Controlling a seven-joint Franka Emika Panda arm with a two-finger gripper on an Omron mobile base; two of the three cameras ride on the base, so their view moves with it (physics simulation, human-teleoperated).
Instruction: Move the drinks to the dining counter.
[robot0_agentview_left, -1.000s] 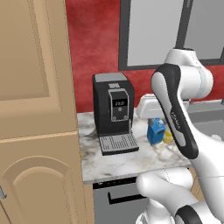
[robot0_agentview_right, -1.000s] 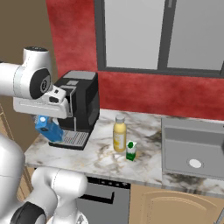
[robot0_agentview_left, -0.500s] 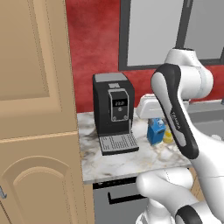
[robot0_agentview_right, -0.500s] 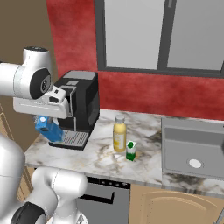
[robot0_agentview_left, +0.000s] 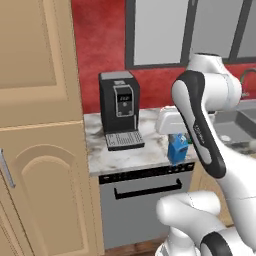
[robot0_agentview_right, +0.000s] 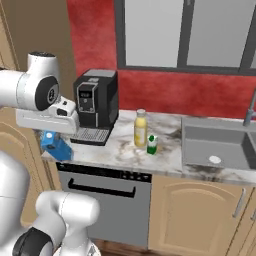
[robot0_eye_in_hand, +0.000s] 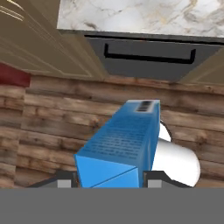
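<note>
The fingers (robot0_eye_in_hand: 112, 181) pinch the blue carton (robot0_eye_in_hand: 120, 142), lifted off the counter (robot0_agentview_right: 120, 150) and hanging above the wooden floor (robot0_eye_in_hand: 52, 118). The yellow bottle (robot0_agentview_right: 141, 128) and green-and-white carton (robot0_agentview_right: 151, 145) stand untouched beside the sink (robot0_agentview_right: 220, 145), so no drink is delivered yet.

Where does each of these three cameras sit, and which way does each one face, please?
Left base view: behind the arm's left, facing the coffee machine; arm at right.
Right base view: behind its right, facing the same worktop, yellow bottle, green-and-white carton; arm at left.
Hand view: on the hand, looking down at the floor.
All share the blue carton in the gripper.
</note>
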